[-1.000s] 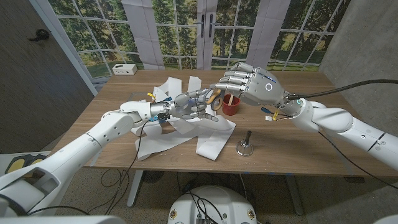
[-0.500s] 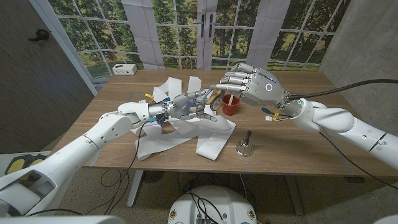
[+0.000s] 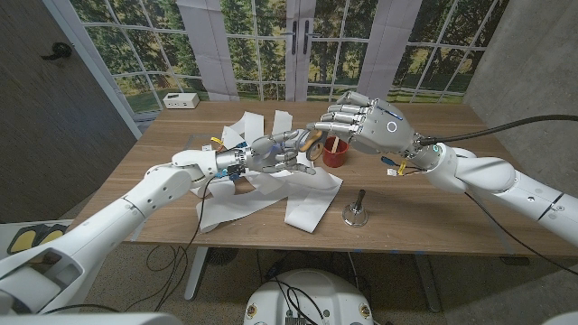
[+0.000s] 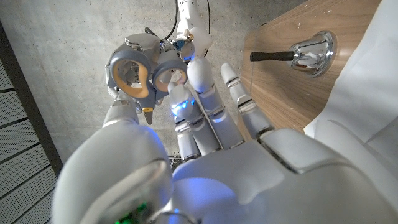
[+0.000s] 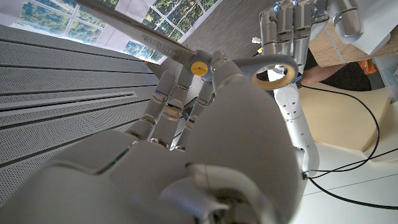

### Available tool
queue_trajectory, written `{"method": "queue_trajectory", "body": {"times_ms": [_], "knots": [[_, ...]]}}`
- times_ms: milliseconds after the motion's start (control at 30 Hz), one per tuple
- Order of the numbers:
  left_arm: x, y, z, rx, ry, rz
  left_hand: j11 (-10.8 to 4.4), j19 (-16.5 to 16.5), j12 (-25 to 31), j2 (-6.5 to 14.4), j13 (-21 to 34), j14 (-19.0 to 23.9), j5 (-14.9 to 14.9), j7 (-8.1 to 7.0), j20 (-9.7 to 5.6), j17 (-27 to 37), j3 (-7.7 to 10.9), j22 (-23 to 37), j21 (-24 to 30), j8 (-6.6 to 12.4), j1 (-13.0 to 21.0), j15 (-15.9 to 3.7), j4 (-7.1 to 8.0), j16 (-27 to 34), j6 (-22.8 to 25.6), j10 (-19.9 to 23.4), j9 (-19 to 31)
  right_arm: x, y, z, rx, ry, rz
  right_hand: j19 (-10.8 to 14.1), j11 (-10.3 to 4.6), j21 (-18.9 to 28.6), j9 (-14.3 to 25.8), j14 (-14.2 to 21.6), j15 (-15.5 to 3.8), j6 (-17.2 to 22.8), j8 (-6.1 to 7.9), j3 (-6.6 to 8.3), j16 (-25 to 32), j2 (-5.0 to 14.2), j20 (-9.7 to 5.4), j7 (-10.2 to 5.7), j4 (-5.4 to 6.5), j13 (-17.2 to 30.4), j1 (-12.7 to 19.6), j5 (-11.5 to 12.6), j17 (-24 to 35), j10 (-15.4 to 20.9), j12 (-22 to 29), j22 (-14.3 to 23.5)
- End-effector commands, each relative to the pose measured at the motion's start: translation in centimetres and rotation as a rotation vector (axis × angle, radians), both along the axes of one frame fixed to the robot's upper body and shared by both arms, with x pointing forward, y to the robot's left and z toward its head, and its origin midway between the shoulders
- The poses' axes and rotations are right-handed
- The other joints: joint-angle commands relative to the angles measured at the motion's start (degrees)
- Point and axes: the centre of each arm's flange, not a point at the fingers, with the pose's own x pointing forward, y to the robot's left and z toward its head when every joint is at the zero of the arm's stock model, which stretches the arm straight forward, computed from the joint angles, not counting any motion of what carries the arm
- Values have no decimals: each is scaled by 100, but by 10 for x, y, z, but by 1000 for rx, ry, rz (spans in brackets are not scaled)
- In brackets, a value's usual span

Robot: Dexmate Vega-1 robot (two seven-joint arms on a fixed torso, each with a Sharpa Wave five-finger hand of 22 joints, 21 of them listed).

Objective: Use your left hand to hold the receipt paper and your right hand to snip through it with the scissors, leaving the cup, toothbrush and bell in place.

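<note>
Your left robot hand [image 3: 275, 151] hovers with fingers spread, holding nothing, above the crumpled paper [image 3: 271, 185] lying on the counter [image 3: 424, 217]. The paper looks thin, limp and easily torn; pinch a free edge. Just beyond, your right robot hand [image 3: 361, 122] grips the scissors [image 3: 313, 140].

Even, bright daylight-toned illumination across the wooden table [image 3: 433, 212]; shadows soft and short beneath objects. Head view sharp, with wide-angle bowing at the edges. Wrist views: the near left hand [image 4: 205, 168] and right hand [image 5: 186, 155] blurred, with blue indicator glow.
</note>
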Motion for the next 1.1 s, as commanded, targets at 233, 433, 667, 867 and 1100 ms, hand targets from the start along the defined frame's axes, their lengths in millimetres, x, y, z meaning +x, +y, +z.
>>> {"method": "queue_trajectory", "body": {"times_ms": [233, 433, 667, 867, 1100], "knots": [[2, -7, 2, 24, -6, -19, -102, 1, 8, 81, 1, 18, -36, 471, 52, 17, -54, 16, 5, -24, -15, 11, -2, 18, 418, -150, -33, 2, 2, 2, 0, 3, -12, -40, -283, 82, 34, 318, -1112, 54, -9, 22, -15, 124, -806, -2, 15, 162, 84, 36, 12, 334, -10, -9], [2, -7, 1, 34, -12, -26, -99, -27, 63, 55, 94, -10, -54, 484, 58, 50, -58, 17, 1, -37, 90, 19, -73, 57, 373, -192, -52, 4, 1, 1, -8, 10, -16, -55, -284, 107, 35, 330, -1112, 56, -9, 21, -14, 119, -803, -3, 11, 183, 89, 36, 20, 366, -1, -10], [3, -6, 1, 46, -18, -25, -110, -74, 23, -16, 39, -64, -69, 474, 77, 38, -114, 17, -13, -55, 99, 14, -99, 49, 289, -242, -69, 8, 0, 0, -13, 13, -22, -77, -282, 130, 37, 334, -1112, 54, -12, 21, -17, 122, -804, -1, 12, 196, 89, 34, 26, 374, -7, -11], [4, -8, 0, 45, -16, -30, -108, -98, 20, 30, 35, -56, -69, 484, 86, -12, -103, 21, -15, -47, 171, 11, -127, 39, 274, -254, -78, 11, -2, -2, -17, 17, -25, -94, -283, 153, 38, 337, -1112, 62, -10, 22, -18, 121, -800, -3, 12, 190, 89, 37, 34, 371, -28, -11], [4, -9, 1, 46, -14, -30, -107, -90, -5, 47, -13, -95, -83, 485, 95, -50, -123, 25, -4, -63, 180, 13, -130, 16, 196, -245, -89, 11, 0, -2, -13, 16, -20, -105, -284, 181, 41, 347, -1112, 68, -10, 19, -20, 114, -797, -3, 10, 194, 89, 37, 36, 364, -47, -11]]}}
